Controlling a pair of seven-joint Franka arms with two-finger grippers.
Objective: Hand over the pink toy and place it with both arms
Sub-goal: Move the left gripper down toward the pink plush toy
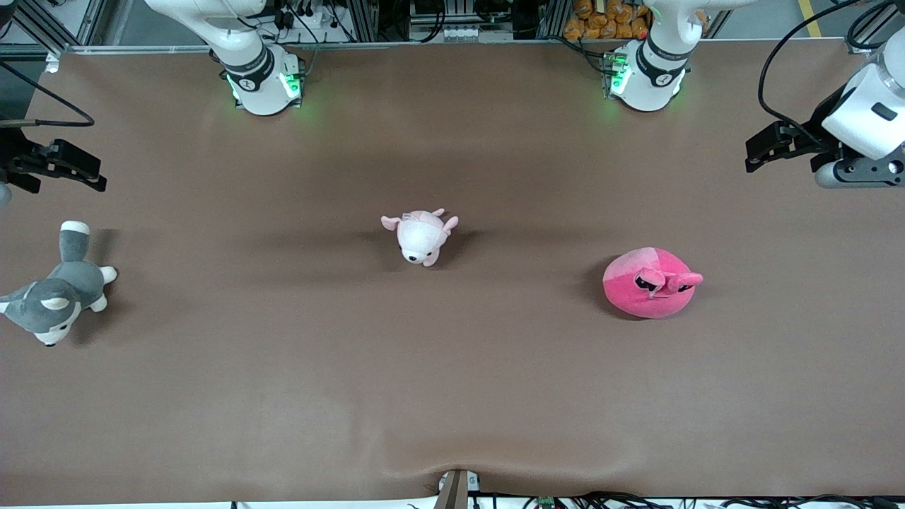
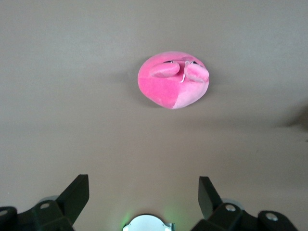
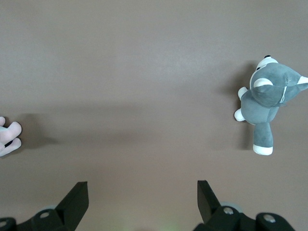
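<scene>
The pink toy (image 1: 650, 283), a round hot-pink plush with two bulging pink lobes and flat dark eyes, lies on the brown table toward the left arm's end. It also shows in the left wrist view (image 2: 173, 79), well apart from my left gripper (image 2: 143, 192). My left gripper (image 1: 755, 154) hangs open and empty over the table's edge at its own end. My right gripper (image 1: 92, 175) hangs open and empty over its end of the table, and its wrist view shows it (image 3: 142, 192) open over bare table. Neither gripper touches the toy.
A small pale pink-and-white plush (image 1: 421, 235) lies at the table's middle; its feet show in the right wrist view (image 3: 7, 137). A grey-and-white husky plush (image 1: 60, 290) lies at the right arm's end, also in the right wrist view (image 3: 267, 98). The brown table cloth (image 1: 283, 396) bulges at the near edge.
</scene>
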